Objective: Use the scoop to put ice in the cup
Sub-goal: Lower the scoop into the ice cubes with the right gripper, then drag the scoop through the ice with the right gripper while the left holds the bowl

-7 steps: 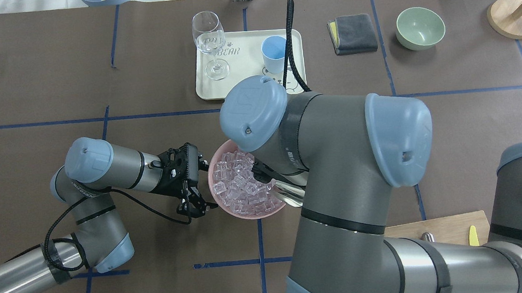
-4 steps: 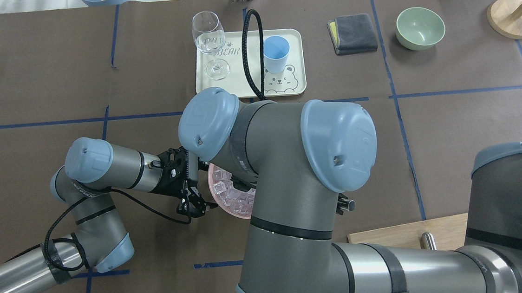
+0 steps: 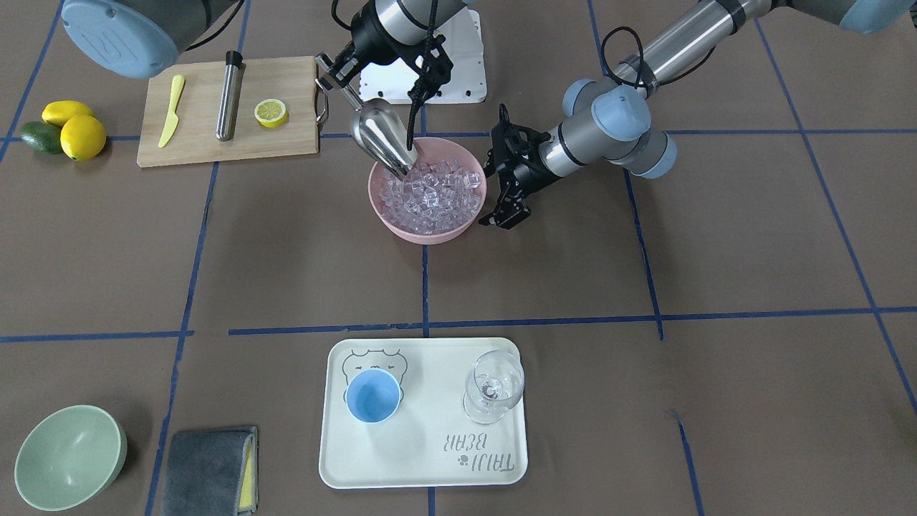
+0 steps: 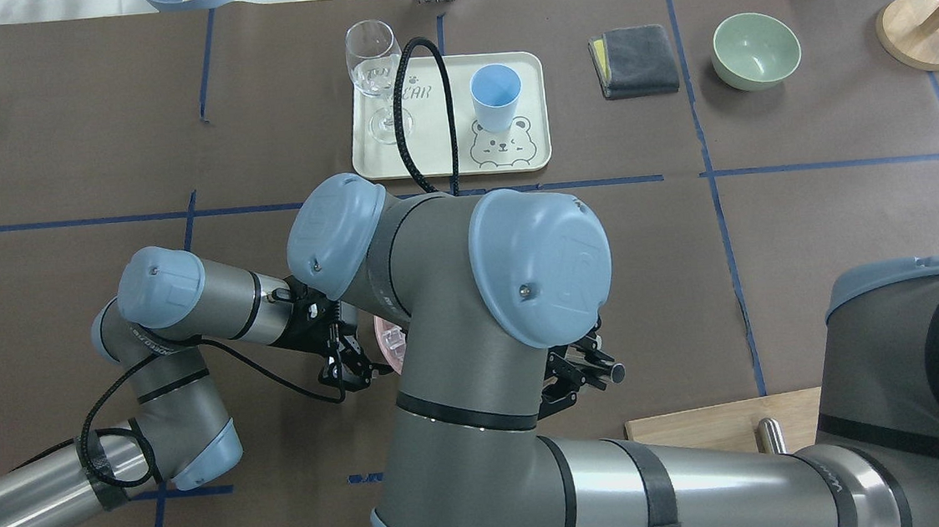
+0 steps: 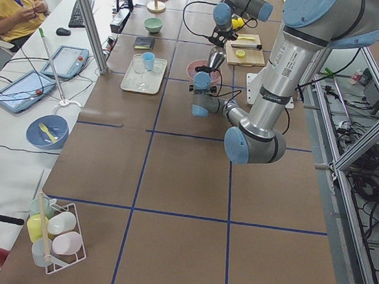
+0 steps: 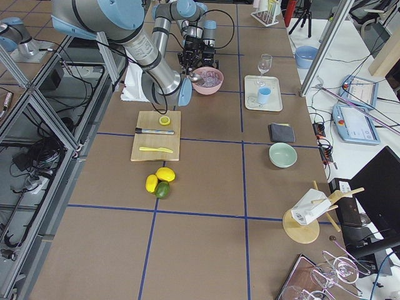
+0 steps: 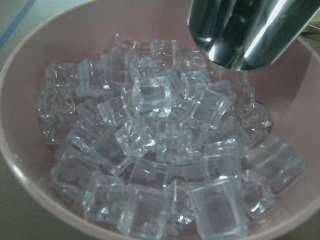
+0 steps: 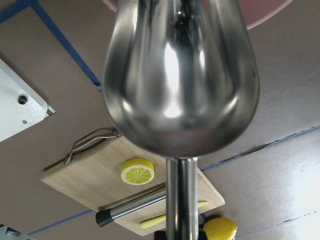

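Observation:
The steel scoop [image 3: 380, 140] tilts mouth-down, its tip at the ice [image 3: 430, 190] on the robot's side of a pink bowl [image 3: 430, 236]. My right gripper [image 3: 333, 72] is shut on the scoop's handle. The scoop's shiny back fills the right wrist view [image 8: 180, 75]; its inside is hidden. My left gripper [image 3: 505, 215] is at the bowl's rim and is wide open. The left wrist view shows the ice [image 7: 160, 145] heaped in the bowl under the scoop [image 7: 250, 30]. The light-blue cup [image 3: 372, 395] stands empty on a cream tray [image 3: 423, 459], far from both grippers.
A clear wine glass [image 3: 493, 387] stands on the tray next to the cup. A cutting board [image 3: 286, 143] behind the bowl holds a steel cylinder [image 3: 229, 104], a yellow knife and a lemon half. A green bowl [image 3: 70, 457] and grey cloth [image 3: 208, 469] lie farther off.
My right arm has swung leftwards in the overhead view and now covers nearly all of the pink bowl and the scoop. The left arm has not moved.

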Available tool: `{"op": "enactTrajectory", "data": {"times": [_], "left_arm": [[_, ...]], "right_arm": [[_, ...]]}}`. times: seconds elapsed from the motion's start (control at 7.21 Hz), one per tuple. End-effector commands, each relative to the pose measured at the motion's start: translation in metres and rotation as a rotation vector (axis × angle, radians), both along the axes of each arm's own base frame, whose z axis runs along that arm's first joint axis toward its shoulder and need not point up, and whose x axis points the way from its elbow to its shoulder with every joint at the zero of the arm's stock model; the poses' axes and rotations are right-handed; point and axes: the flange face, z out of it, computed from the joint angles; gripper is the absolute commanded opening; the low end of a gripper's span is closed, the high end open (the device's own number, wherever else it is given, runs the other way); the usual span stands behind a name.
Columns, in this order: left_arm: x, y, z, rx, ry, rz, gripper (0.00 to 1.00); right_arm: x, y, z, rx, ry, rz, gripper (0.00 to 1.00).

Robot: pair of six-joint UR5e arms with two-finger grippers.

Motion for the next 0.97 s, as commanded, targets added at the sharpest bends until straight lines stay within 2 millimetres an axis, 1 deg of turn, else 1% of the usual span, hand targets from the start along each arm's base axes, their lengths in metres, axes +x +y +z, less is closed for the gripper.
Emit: {"op": "enactTrajectory", "data": {"times": [0.0,0.14,0.42,0.69,0.83], "left_arm": [[0.001,0.000,-0.002,0.002,0.003,0.000,1.00],[0.001,-0.001,-0.003,0.002,0.003,0.000,1.00],[0.001,-0.001,-0.003,0.001,0.003,-0.006,1.00],[0.001,-0.001,-0.003,0.002,0.003,-0.006,1.00],[0.002,-0.002,-0.003,0.002,0.001,-0.006,1.00]], "right_arm": [[-0.013,-0.007,0.003,0.009,0.036,0.000,0.00],[-0.019,-0.010,0.007,0.018,0.039,0.000,0.00],[-0.028,-0.013,0.008,0.031,0.011,0.005,0.00],[-0.041,-0.017,0.014,0.042,-0.015,0.014,0.00],[-0.044,-0.017,0.015,0.049,-0.035,0.016,0.00]]}}
